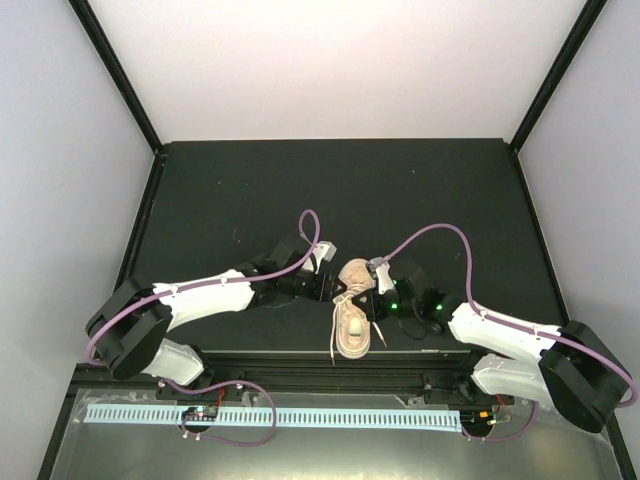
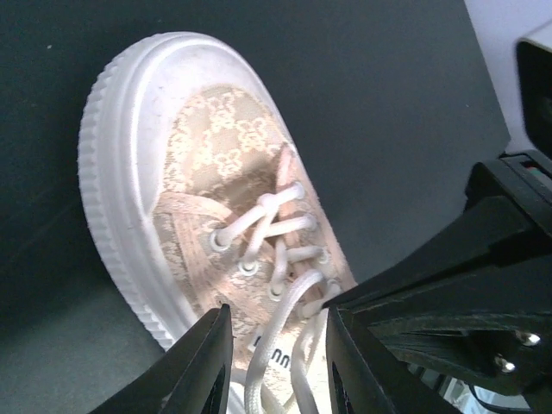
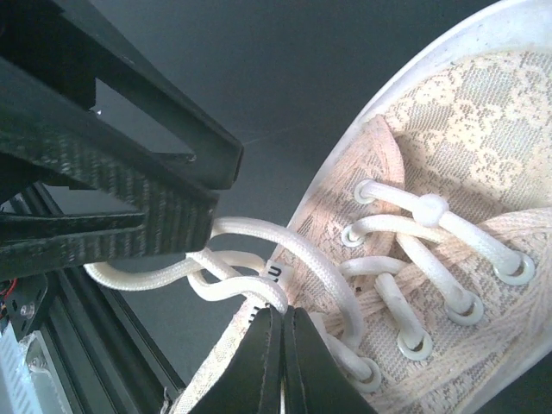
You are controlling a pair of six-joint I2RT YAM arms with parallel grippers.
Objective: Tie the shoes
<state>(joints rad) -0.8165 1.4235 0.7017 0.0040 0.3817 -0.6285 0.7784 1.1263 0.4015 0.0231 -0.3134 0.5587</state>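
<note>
The pale beige-pink sneaker (image 1: 352,322) lies on the black table between my two grippers. Its cream-white laces (image 1: 344,297) are loose, with ends trailing near the front edge. My left gripper (image 1: 326,287) is at the shoe's left side; in the left wrist view (image 2: 278,369) its jaws are open with two lace strands (image 2: 269,345) running between the fingers above the sneaker (image 2: 216,164). My right gripper (image 1: 374,292) is at the shoe's right side; in the right wrist view (image 3: 283,332) it is shut on a lace (image 3: 250,289) beside the tongue of the sneaker (image 3: 457,155).
The black table top (image 1: 240,190) ends at a dark rail (image 1: 320,372) just in front of the shoe. A white perforated strip (image 1: 280,416) lies below the rail. Pale walls stand on three sides. Purple cables (image 1: 440,232) loop over both arms.
</note>
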